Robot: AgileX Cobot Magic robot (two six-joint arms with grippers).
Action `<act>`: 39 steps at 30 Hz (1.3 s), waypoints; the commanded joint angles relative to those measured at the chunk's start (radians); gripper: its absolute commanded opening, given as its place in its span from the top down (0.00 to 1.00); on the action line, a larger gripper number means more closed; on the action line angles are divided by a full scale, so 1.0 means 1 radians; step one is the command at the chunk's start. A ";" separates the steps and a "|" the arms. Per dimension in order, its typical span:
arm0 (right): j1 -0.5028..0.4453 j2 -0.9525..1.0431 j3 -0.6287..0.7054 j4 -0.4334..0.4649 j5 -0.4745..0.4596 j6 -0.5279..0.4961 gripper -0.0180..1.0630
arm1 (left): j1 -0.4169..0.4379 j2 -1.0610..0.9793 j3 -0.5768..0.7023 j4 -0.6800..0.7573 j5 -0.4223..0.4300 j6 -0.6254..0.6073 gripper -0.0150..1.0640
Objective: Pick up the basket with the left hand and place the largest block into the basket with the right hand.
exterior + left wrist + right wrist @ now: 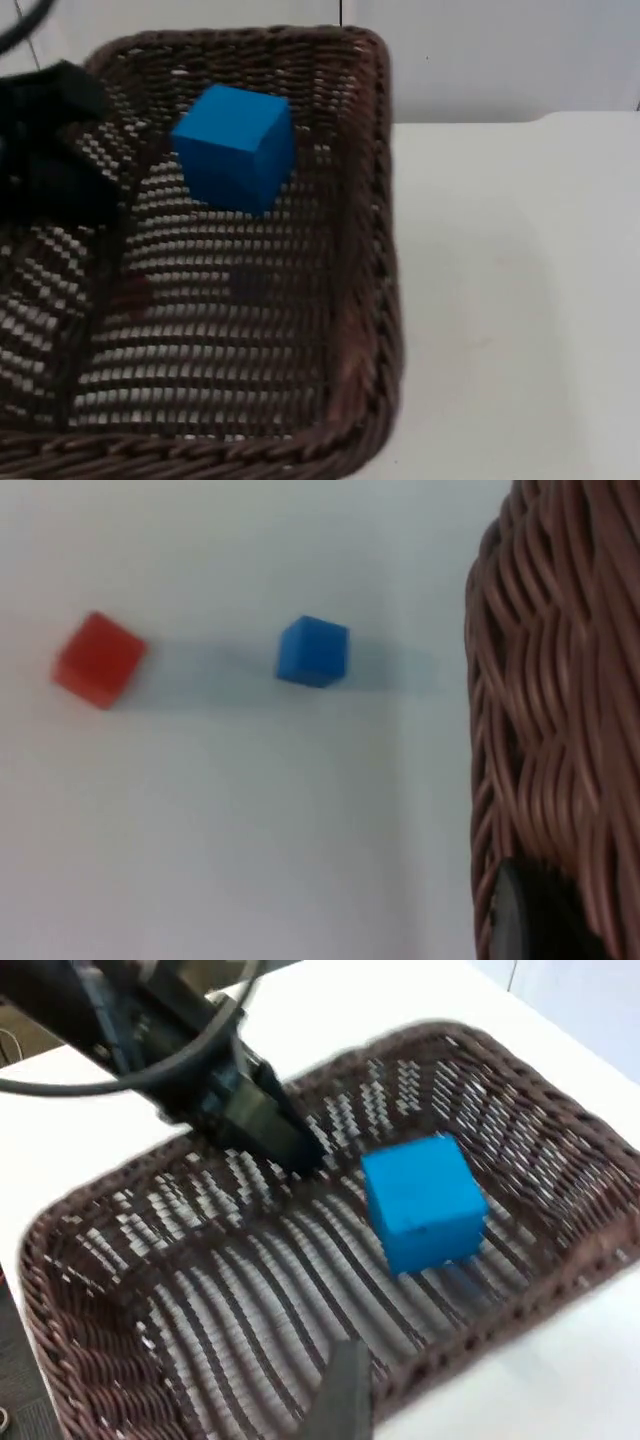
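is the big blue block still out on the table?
No: the large blue block lies inside the brown wicker basket, which the left gripper holds by its rim.

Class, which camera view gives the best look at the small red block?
The left wrist view: the small red block lies on the white table, apart from a small blue block. The top and right wrist views look at the basket and its big blue block.

The white table (pixel 250 830) carries a small red block (pixel 98 659) and a small blue block (pixel 312 652), apart; the basket (pixel 385 250) seems lifted
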 commanded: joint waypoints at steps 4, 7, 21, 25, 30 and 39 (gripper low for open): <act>0.001 -0.006 0.006 0.000 0.016 0.008 0.32 | -0.136 0.143 -0.003 -0.242 -0.160 0.150 0.99; 0.001 -0.006 0.006 0.000 0.024 0.008 0.32 | -0.197 0.201 -0.010 -0.266 -0.231 0.155 0.99; 0.001 -0.006 0.006 0.000 0.077 0.008 0.32 | -0.396 0.519 -0.206 -0.332 -0.371 0.153 0.99; 0.001 -0.006 0.006 0.000 0.081 0.011 0.32 | -0.418 0.586 -0.251 -0.378 -0.389 0.151 0.99; 0.001 -0.006 0.006 0.000 0.093 0.011 0.32 | -0.418 0.683 -0.293 -0.438 -0.391 0.151 0.99; 0.001 -0.006 0.006 0.000 0.098 0.011 0.32 | -0.418 0.779 -0.305 -0.457 -0.401 0.151 0.99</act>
